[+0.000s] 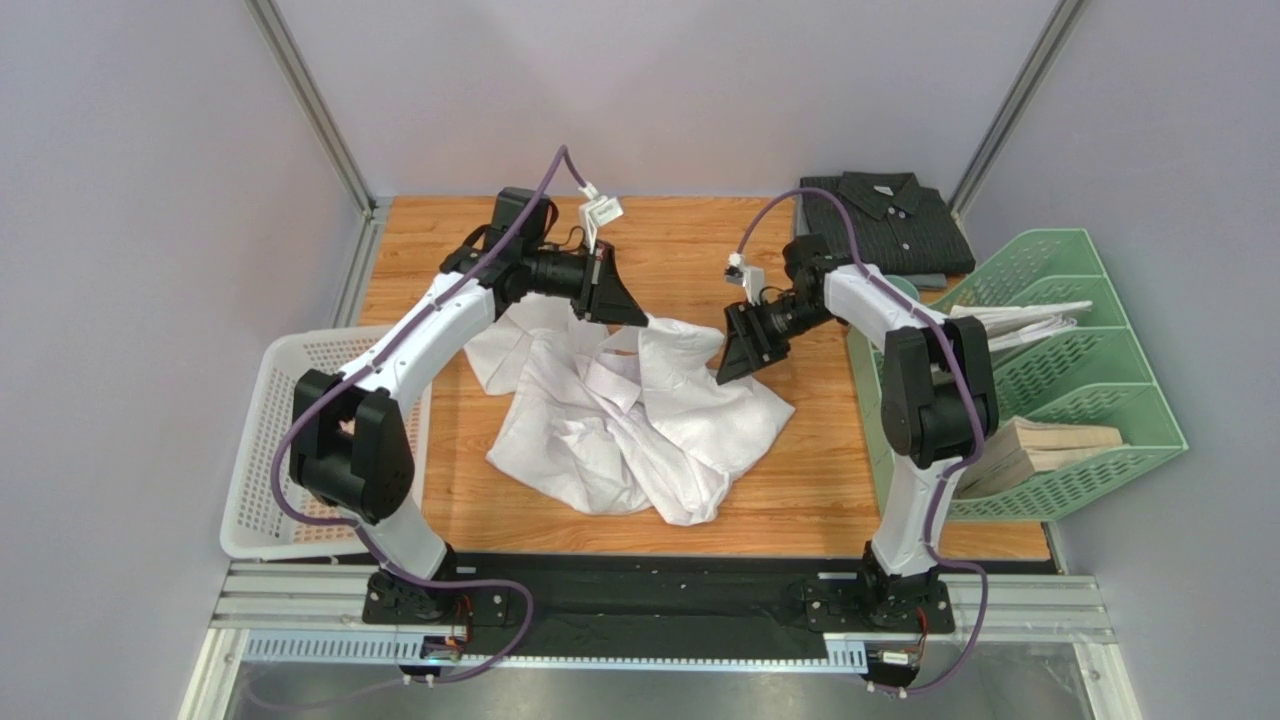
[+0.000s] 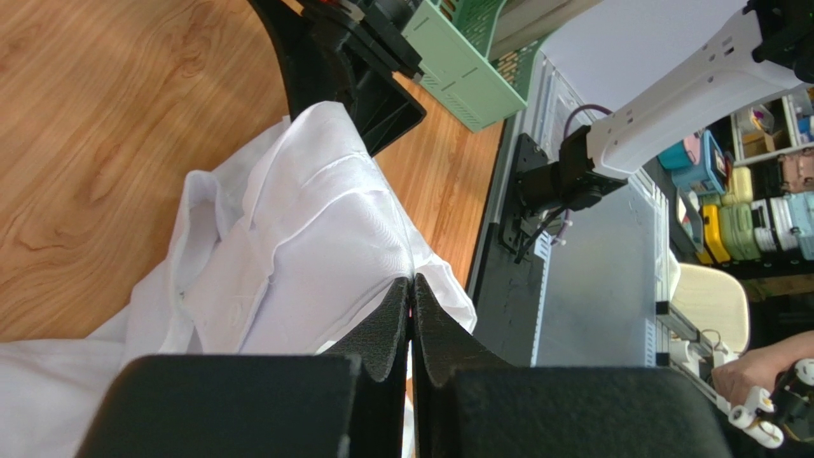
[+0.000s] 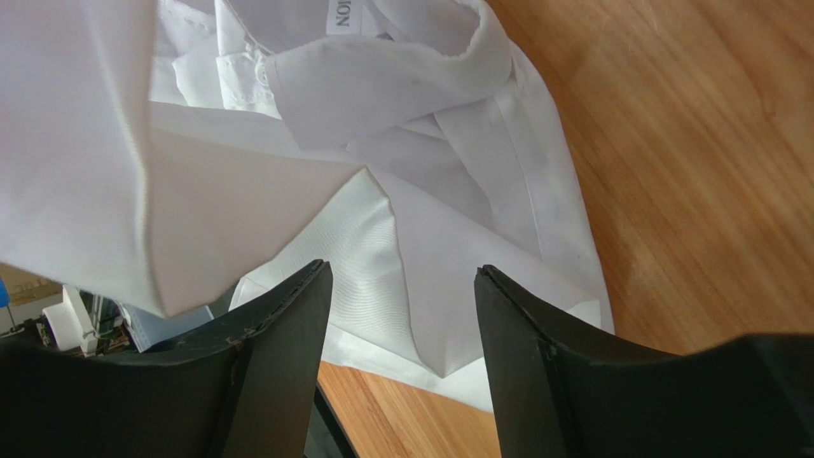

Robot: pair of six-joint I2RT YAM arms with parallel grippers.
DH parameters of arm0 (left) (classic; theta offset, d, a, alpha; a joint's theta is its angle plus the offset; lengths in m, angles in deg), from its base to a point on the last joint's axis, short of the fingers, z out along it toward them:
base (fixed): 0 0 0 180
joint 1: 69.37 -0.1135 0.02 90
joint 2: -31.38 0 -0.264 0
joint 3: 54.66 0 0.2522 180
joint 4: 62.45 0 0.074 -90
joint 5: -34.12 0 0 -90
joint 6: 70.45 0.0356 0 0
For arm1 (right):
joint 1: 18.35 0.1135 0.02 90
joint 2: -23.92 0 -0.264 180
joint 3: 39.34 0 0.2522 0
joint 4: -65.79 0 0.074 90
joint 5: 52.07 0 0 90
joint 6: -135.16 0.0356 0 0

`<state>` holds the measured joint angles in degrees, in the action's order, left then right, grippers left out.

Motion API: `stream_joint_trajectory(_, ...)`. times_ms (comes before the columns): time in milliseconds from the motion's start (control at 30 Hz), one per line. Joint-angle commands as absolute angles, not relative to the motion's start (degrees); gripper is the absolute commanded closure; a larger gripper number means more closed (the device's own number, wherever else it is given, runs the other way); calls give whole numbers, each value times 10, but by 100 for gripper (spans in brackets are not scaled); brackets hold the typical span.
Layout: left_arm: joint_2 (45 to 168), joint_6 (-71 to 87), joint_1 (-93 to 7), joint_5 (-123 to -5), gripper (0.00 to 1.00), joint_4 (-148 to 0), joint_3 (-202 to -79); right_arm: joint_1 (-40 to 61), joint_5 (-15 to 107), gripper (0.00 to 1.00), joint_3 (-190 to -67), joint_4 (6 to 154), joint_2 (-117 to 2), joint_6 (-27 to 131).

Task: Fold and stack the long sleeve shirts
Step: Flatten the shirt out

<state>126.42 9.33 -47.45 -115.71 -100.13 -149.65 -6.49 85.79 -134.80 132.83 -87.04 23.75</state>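
Two shirts show. One crumpled white thin cotton shirt [image 1: 631, 428] lies heaped mid-way across the wooden table [image 1: 812, 495], its sleeves lost in the folds. One folded dark charcoal striped shirt [image 1: 902, 222] sits at the far right corner. The left gripper [image 2: 413, 286] has its fingers pressed together, pinching a white fold. The right gripper [image 3: 401, 277] is spread over the white shirt's edge.

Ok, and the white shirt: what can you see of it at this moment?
The white shirt is thin, plain, cotton-looking cloth with a collar carrying a neck label and a small button beside it. It lies crumpled and unfolded on the middle of the wooden table. The left gripper is shut on a fold, holding it up as a ridge. The right gripper hangs open over its edge, not gripping.
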Motion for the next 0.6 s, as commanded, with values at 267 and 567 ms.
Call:
stream_joint_trajectory(267,1301,103,-504,-1167,100,-991,-1561,-63,925,38,-1389,1345,-924,192)
stream_joint_trajectory(567,1308,110,-518,-1159,100,-990,-1583,-64,965,97,-1372,1382,-898,165)
